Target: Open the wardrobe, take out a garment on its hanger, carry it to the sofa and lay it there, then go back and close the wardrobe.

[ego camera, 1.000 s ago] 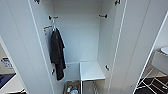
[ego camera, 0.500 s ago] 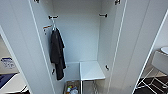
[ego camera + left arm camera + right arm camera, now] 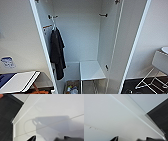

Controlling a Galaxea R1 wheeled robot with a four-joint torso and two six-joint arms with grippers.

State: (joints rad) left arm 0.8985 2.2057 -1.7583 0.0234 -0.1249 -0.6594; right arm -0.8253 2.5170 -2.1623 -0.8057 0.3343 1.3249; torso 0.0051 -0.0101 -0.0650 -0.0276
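The wardrobe stands still open in front of the robot, both tall white doors now swinging inward to close, so the opening step looks done. Inside, on the left, a black T-shirt hangs from a black peg high on the left side, draping down almost to the low white shelf at the bottom right of the cabinet. Another black peg sticks out from the right wall with nothing on it. To the left of the shelf sits a small box of oddments, too blurred to identify. I cannot find the white T-shirt or its white hanger anywhere in the cabinet from here; whether it has already gone to the sofa or is simply hidden I cannot tell. The job in hand is to close the doors. Each wrist camera looks along a flat white door panel with dark floor beyond its edge, which suggests the arms are held low near the doors. Dark tips of the left gripper and the right gripper poke in at the edge of their pictures, set apart from one another, so both appear spread wide and empty. Closing calls for keeping an arm behind each door's outer edge and sweeping it inward without catching the black shirt. A white wire-legged chair stands off to the right, close enough to mind when the base moves.
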